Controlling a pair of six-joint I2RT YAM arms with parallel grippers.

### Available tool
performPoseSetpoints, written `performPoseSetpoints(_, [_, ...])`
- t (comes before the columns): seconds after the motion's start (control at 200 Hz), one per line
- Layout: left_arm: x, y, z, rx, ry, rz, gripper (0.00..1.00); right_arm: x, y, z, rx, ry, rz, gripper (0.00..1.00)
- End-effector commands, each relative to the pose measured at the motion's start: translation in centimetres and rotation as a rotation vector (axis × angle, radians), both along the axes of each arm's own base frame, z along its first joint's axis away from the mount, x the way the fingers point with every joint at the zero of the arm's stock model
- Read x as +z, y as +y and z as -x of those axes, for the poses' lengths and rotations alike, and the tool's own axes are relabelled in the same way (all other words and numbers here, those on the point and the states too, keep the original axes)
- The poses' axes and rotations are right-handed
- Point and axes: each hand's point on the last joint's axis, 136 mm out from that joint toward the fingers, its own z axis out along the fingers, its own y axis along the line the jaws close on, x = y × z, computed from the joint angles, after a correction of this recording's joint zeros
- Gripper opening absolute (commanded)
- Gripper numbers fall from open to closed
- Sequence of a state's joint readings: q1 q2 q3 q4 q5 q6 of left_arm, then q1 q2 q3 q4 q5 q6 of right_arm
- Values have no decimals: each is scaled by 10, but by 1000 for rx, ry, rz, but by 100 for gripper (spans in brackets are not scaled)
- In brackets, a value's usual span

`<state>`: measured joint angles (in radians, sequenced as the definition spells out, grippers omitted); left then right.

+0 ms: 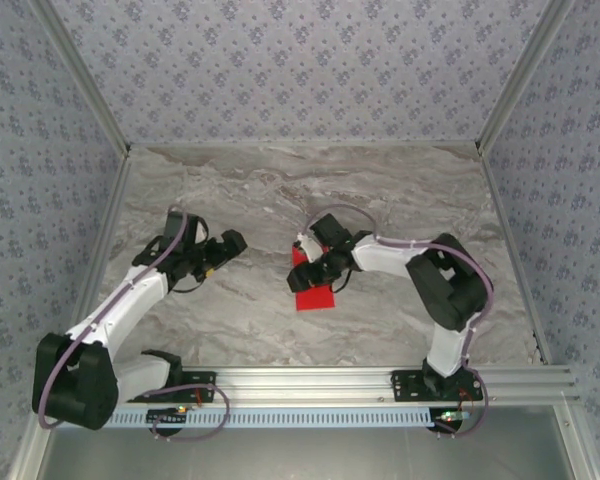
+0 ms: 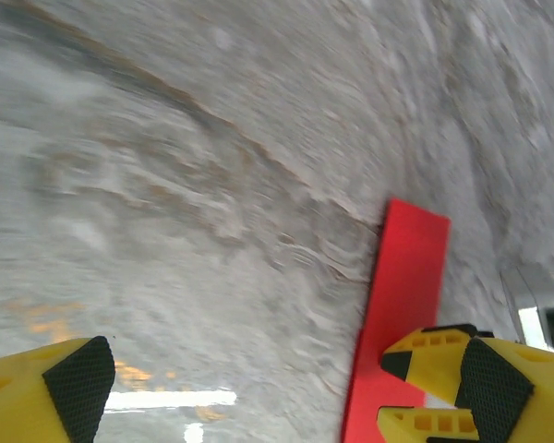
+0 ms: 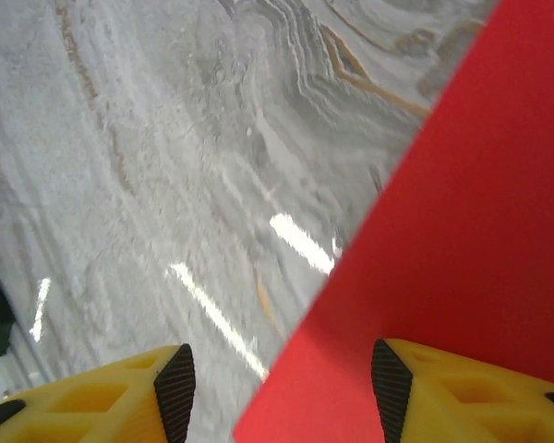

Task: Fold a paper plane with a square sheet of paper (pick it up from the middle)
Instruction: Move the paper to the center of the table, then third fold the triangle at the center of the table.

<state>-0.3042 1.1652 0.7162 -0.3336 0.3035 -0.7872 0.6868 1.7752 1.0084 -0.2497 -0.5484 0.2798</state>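
Right up at the lens is the right gripper (image 3: 277, 392): two yellow plastic fingers (image 3: 102, 401) with black pads, spread wide, nothing clamped between them. One finger hangs over bare table, the other over the bright red sheet of thin paper (image 3: 462, 212), whose straight edge runs diagonally up between the two. Whether that finger touches the red sheet, I cannot tell. Underneath lies the glossy grey marble-patterned table top (image 3: 166, 138), streaked with light.

Over to the left wrist camera: the left gripper (image 2: 268, 401) has the same yellow fingers, jaws wide apart too, holding nothing. The red sheet (image 2: 408, 277) shows there as a narrow strip on the marble, beside the right-hand finger.

From above, the red sheet (image 1: 313, 293) lies near the middle of the table. The right gripper (image 1: 318, 268) sits over its far part, arm bent in from the right. The left gripper (image 1: 223, 247) is off to the left, apart from the paper, over bare marble. Both arm bases are bolted to the aluminium rail (image 1: 310, 380) at the near edge, and flower-patterned walls (image 1: 300, 60) close in three sides.
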Motion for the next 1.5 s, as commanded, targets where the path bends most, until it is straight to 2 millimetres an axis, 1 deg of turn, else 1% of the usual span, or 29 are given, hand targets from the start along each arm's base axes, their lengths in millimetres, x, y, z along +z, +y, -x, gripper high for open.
performPoseSetpoints(0.0, [21, -44, -3, -159, -93, 100, 97, 41, -11, 4, -82, -9, -64, 60])
performPoseSetpoints(0.05, [26, -61, -3, -207, -110, 126, 96, 45, -25, 0, -172, -1, -51, 61])
performPoseSetpoints(0.08, [27, -71, -3, -232, -117, 139, 92, 48, -33, -2, -225, -4, -43, 62])
performPoseSetpoints(0.135, [30, -87, -4, -255, -126, 161, 85, 46, -52, -4, -320, 10, -22, 66])
performPoseSetpoints(0.21, [29, -109, -3, -286, -132, 195, 76, 43, -75, -5, -436, 40, -16, 69])
performPoseSetpoints(0.295, [23, -132, -3, -314, -116, 225, 67, 38, -98, -5, -550, 82, -27, 72])
performPoseSetpoints(0.355, [18, -146, -2, -333, -102, 241, 62, 36, -108, -3, -599, 98, -43, 74])
performPoseSetpoints(0.41, [9, -158, -2, -346, -77, 244, 57, 33, -114, -1, -628, 111, -51, 75])
performPoseSetpoints(0.49, [-2, -171, -4, -360, -48, 253, 51, 31, -118, 2, -648, 134, -69, 75])
performPoseSetpoints(0.545, [-10, -178, -5, -367, -23, 252, 48, 29, -117, 5, -648, 147, -83, 75])
performPoseSetpoints(0.675, [-33, -183, -7, -360, 33, 222, 42, 21, -113, 10, -644, 187, -110, 74])
performPoseSetpoints(0.7, [-40, -182, -7, -352, 51, 208, 41, 19, -112, 11, -642, 194, -114, 74])
performPoseSetpoints(0.784, [-55, -179, -8, -337, 82, 167, 39, 15, -110, 14, -637, 216, -122, 73])
performPoseSetpoints(0.904, [-71, -175, -9, -319, 116, 132, 38, 9, -106, 19, -625, 235, -121, 71])
performPoseSetpoints(1.049, [-83, -171, -8, -303, 145, 107, 36, 2, -102, 24, -611, 259, -108, 65])
performPoseSetpoints(1.314, [-98, -162, -2, -279, 188, 72, 35, -9, -90, 32, -579, 288, -88, 49])
performPoseSetpoints(1.494, [-102, -160, 1, -275, 199, 66, 35, -10, -85, 36, -568, 293, -86, 44])
